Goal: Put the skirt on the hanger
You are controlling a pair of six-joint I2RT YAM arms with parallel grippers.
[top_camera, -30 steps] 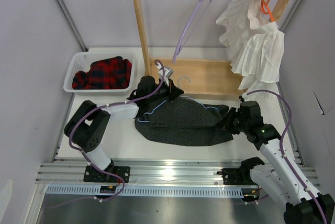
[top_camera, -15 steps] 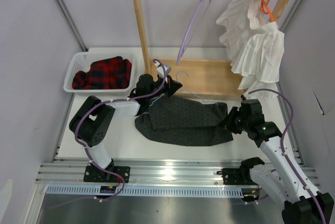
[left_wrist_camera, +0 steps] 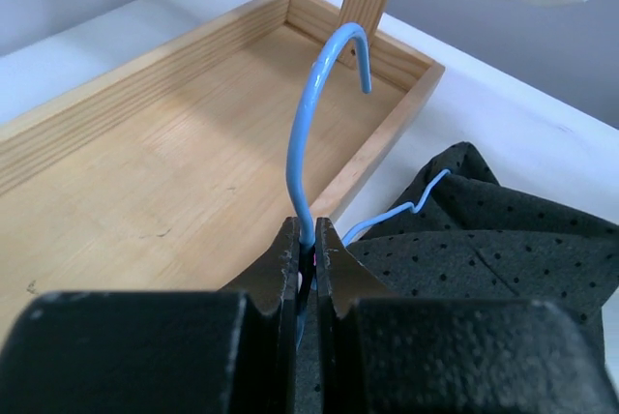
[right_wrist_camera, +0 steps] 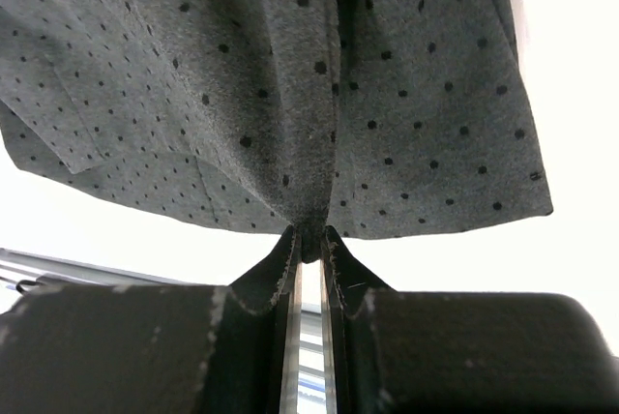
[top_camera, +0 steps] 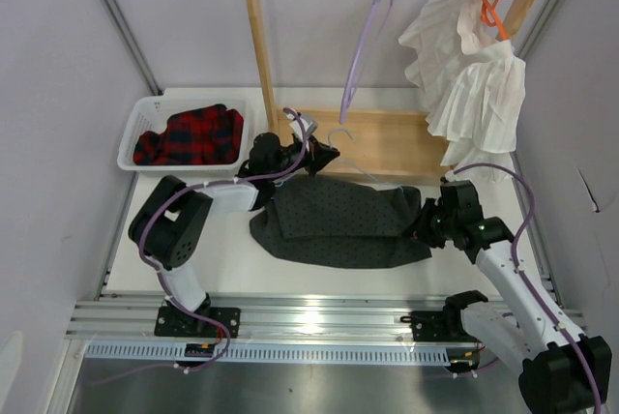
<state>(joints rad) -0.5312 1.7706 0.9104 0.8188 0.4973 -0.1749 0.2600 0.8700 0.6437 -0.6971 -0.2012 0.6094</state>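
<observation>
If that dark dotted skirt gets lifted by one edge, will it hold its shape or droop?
Probably droop: the skirt lies in soft folds and puckers where the right fingers pinch it. It looks thin, so likely light. It might slide on the smooth-looking blue hanger.

The skirt (top_camera: 338,225), charcoal-grey cloth with small dots, lies rumpled and stretched sideways on the white tabletop (top_camera: 222,259). Its right end is pinched in the right gripper (right_wrist_camera: 309,238). The thin pale blue hanger (left_wrist_camera: 295,158) sits partly inside the skirt's left part, hook upright above the cloth, neck clamped by the left gripper (left_wrist_camera: 308,240).
</observation>
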